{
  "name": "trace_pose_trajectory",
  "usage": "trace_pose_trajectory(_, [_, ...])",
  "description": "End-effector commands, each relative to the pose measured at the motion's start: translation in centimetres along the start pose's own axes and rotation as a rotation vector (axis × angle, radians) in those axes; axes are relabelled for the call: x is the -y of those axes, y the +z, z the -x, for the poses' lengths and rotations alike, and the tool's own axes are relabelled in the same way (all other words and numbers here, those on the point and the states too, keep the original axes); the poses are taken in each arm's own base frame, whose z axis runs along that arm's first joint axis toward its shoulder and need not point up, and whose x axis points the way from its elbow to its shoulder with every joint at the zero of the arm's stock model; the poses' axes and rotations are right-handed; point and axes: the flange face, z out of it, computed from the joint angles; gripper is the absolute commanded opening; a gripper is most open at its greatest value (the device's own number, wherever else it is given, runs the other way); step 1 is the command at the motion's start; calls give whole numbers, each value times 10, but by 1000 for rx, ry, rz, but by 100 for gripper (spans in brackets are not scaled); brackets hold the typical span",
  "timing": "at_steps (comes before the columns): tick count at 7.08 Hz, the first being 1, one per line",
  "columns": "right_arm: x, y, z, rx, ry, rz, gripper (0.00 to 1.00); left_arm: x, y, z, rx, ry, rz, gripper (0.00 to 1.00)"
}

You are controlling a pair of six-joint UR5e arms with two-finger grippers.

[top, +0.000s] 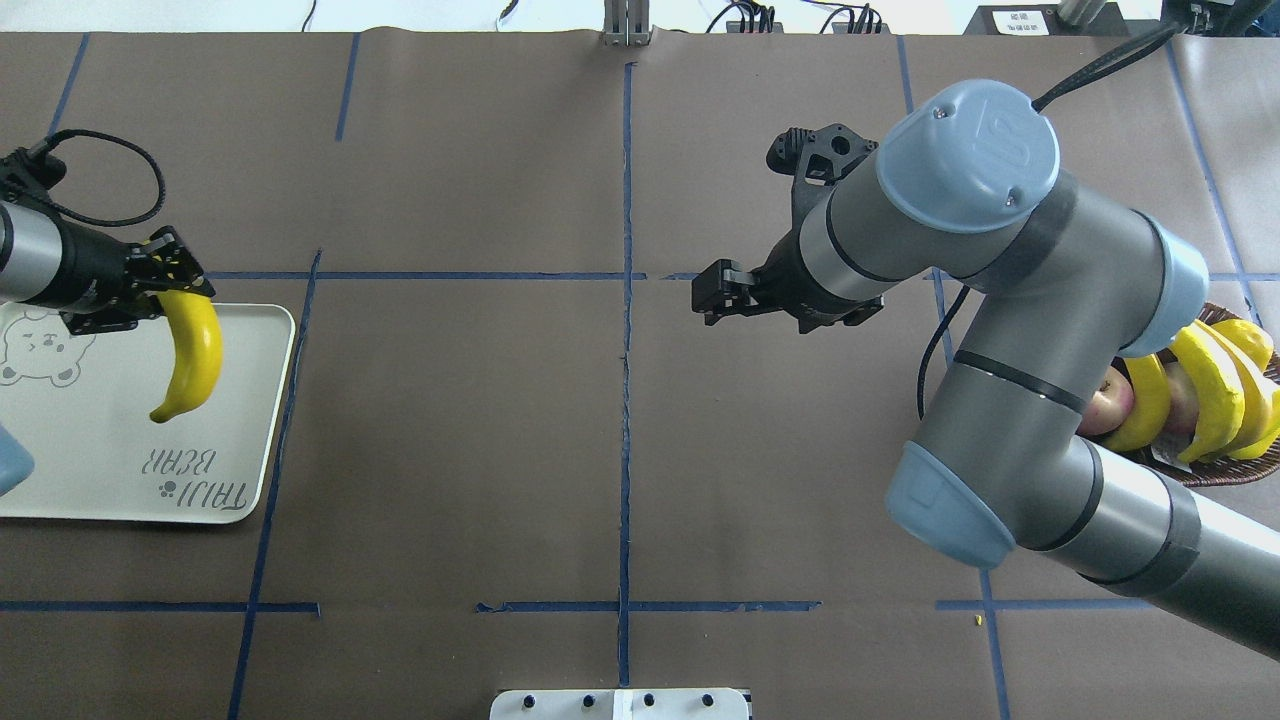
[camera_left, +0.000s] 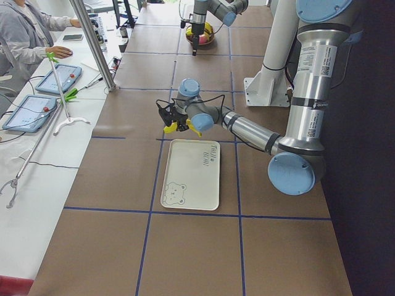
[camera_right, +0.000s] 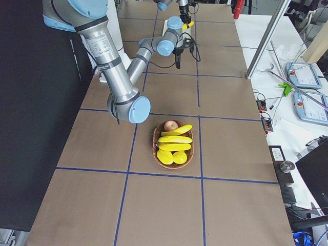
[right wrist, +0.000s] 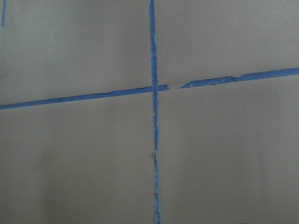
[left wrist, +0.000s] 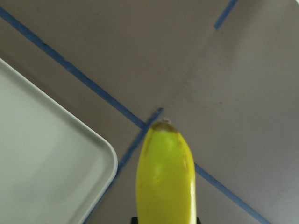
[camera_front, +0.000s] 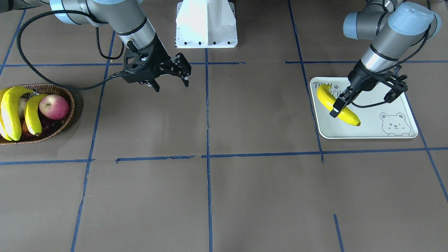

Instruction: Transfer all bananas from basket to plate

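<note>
My left gripper (camera_front: 338,107) is shut on a yellow banana (camera_front: 344,113), held in the air by one corner of the pale plate (camera_front: 371,132). In the left wrist view the banana (left wrist: 166,177) points out past the plate (left wrist: 46,177) corner, over the tape. The overhead view shows this banana (top: 190,355) hanging at the plate (top: 90,460) edge. Three more bananas (camera_front: 12,112) lie in the wicker basket (camera_front: 68,117) at the other end of the table. My right gripper (camera_front: 171,84) hangs open and empty above the table, between the middle and the basket.
A red-pink apple (camera_front: 54,106) and stubby yellow-green fruit (camera_right: 171,157) share the basket (camera_right: 155,141). The white robot base (camera_front: 206,24) stands at the table's back middle. A person (camera_left: 24,34) sits at a side table with tablets, beyond the table's front edge.
</note>
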Motion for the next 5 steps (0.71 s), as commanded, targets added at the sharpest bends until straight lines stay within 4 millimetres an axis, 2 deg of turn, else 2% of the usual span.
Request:
trace_pose_trajectory(1, [13,-18,-26,-100,-63,21,100,47,11,92,130,104,-20,0])
trace_pose_trajectory(2, [13,-16,-33,-109,-67,24,100,77,19,129,166,100,12,0])
trace_pose_trajectory(3, [12,-17,-34,-108,-68,23,100,92,29,153,199,133,27,0])
trace_pose_trajectory(5, [10,-19,-36,-106,-68,22,100,100,40,164,225,136,33,2])
